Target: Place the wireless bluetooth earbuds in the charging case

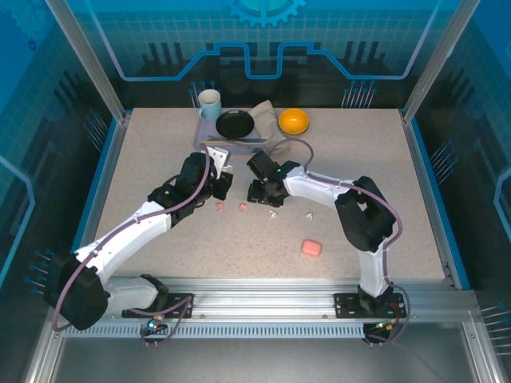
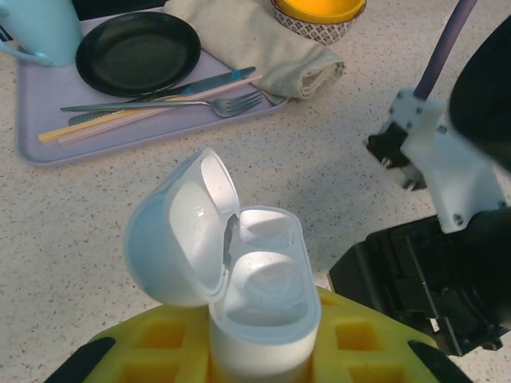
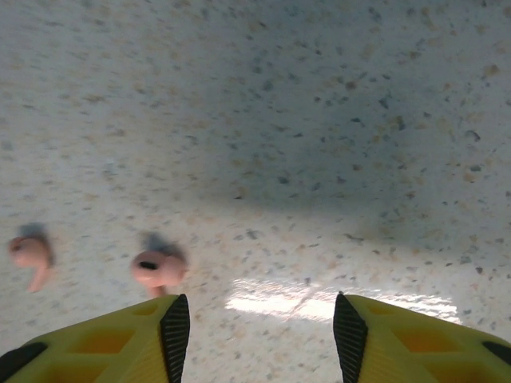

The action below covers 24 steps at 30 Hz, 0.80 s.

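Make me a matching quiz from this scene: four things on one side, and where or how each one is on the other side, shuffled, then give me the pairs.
Things
1. white charging case
2. pink case
3. black plate
4. right pincer

Places or states
A. on the lilac tray
B. open above the table, nothing between its fingers
C. gripped by the left pincer, lid open
D. lying on the bare table, toward its near edge

Pairs: 1-C, 2-D, 3-A, 4-B
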Motion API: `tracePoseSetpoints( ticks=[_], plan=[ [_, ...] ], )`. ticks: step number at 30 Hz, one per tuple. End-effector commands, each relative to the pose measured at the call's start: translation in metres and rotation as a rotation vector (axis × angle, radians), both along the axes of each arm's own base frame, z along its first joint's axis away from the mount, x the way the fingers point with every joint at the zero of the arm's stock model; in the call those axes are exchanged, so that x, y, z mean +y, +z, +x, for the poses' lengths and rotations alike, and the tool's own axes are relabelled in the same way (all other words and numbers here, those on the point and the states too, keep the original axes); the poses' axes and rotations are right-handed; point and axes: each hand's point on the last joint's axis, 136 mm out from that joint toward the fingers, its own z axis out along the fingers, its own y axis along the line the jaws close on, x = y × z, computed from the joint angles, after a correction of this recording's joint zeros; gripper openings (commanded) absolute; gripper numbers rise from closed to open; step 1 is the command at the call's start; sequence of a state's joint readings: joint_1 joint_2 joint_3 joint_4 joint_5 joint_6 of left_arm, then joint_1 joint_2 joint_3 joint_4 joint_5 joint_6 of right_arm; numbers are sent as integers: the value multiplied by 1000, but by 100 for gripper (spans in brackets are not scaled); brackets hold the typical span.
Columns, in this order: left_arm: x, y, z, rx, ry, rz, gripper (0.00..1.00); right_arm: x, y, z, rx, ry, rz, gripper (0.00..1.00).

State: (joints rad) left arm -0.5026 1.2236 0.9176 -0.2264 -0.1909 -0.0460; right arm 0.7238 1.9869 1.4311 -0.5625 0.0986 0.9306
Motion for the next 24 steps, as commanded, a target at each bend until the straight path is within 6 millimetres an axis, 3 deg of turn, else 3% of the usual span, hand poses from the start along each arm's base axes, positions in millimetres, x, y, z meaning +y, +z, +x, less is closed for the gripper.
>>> tracePoseSetpoints(
  ticks=[1,7,15,24],
  plan=[
    [0,31,4,-81,-14,-44,0,-20,-13,-4,36,-6,-105,54],
    [1,30,2,-84,-14,-46,0,-21,-26,-10,63,4,-120,54],
    [2,29,1,-87,-10,-57,0,-12,-32,-34,87,57,-118,53],
    [2,33,0,-98,-6,-72,0,3,-19,-59,66,154,-89,51]
  ],
)
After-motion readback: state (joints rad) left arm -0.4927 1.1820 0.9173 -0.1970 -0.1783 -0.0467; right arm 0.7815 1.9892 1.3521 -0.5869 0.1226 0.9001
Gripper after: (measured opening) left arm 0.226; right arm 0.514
